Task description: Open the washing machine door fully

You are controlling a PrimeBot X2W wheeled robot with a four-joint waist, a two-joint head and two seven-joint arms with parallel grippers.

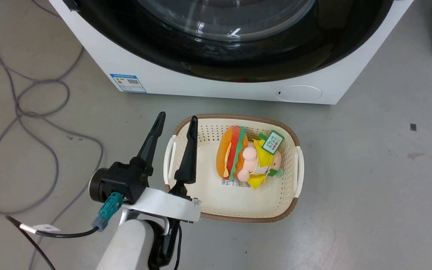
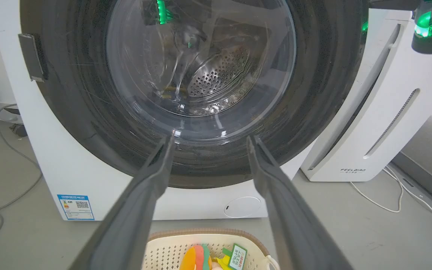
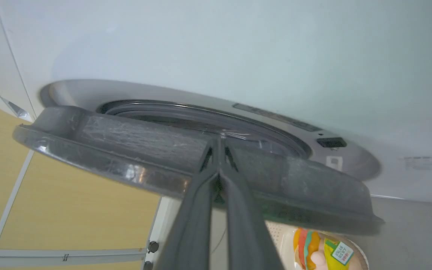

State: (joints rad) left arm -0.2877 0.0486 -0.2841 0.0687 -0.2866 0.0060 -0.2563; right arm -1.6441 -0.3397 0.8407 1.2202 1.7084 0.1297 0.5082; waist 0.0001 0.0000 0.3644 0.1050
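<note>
Trouble from here would come mostly from the weak hold of the right hand (image 3: 219,146). Its two fingers are pressed together with nothing between them. In the middle of the right wrist view their tips lie against the matte inner side of the washing machine door (image 3: 126,146). The door stands only a little ajar from the washing machine (image 1: 156,75), whose white front runs along the top of the head view. The grey ring (image 3: 186,112) of the opening shows behind the door. I judge the opening is at its beginning, with almost the whole swing to do.

Because the fingers only hook and do not pinch, they can slide off the rim if the pull does not follow the door's own arc. Then the door may fall back shut.

A second risk is the left hand (image 1: 177,117), at the lower left of the head view. It is spread wide, holds nothing, and hovers over the left rim of the basket (image 1: 238,117) on the floor (image 1: 351,168). It points toward the door's glossy front. If it is in the door's path, the door could strike it.
</note>
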